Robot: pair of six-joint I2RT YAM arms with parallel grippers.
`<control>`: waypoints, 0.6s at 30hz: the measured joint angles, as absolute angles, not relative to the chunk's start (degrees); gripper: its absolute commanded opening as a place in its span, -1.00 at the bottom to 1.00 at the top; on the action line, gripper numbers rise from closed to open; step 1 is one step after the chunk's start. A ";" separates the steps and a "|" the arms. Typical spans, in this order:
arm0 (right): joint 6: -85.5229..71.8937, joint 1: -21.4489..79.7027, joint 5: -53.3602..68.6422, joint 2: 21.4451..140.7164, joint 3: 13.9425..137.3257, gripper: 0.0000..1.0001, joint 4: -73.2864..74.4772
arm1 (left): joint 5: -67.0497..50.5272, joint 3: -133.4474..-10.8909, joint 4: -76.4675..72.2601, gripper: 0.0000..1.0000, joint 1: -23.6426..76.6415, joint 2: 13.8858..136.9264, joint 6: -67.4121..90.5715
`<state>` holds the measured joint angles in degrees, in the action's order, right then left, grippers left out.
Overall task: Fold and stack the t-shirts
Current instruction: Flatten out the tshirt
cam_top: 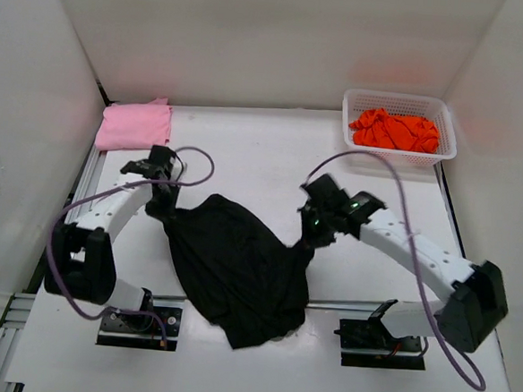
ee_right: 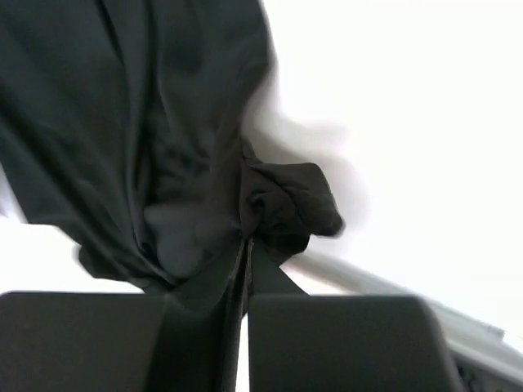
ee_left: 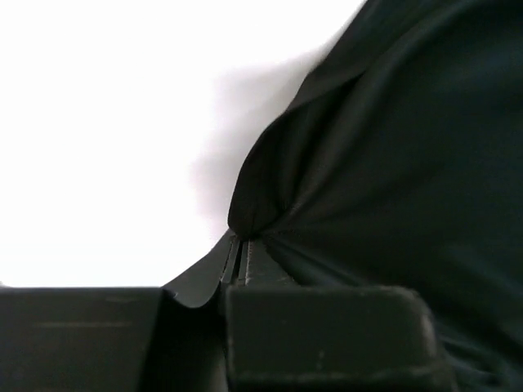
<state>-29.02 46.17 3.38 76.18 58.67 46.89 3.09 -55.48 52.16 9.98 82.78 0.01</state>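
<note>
At desk (cam_top: 247, 150) centre, I saw black t-shirt (cam_top: 238, 271) stretched between both arms: left hand (cam_top: 165, 209) clenched on one corner, right hand (cam_top: 307, 239) on other. Pink t-shirt (cam_top: 134, 124) far-left; orange t-shirt (cam_top: 394, 131) in basket (cam_top: 399, 97).

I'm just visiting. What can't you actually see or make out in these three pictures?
Top view: the black t-shirt covers the table beneath it, and hides the tips of the left tool and right tool.
Top view: the orange t-shirt lies crumpled in the basket; anything under it is hidden.
Top view: the pink t-shirt shows only its upper layer.
Wrist views: only pinched black cloth and washed-out table; the other shirts fall outside the frame.
</note>
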 measured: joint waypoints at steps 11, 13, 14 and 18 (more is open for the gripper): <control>-23.07 28.01 0.99 92.29 80.47 -1.00 50.41 | 0.45 -78.28 58.41 -0.79 8.40 81.17 -0.01; -22.87 26.26 0.14 96.75 83.92 -1.00 52.93 | -0.14 -78.61 60.29 -0.79 8.43 82.02 -0.01; -22.87 25.06 -0.34 97.97 85.95 -1.00 54.02 | -0.23 -78.63 61.32 -0.79 8.43 82.11 -0.01; -22.90 21.30 -3.01 93.49 90.43 -1.00 54.94 | 0.43 -80.86 64.55 -0.79 8.40 80.01 -0.01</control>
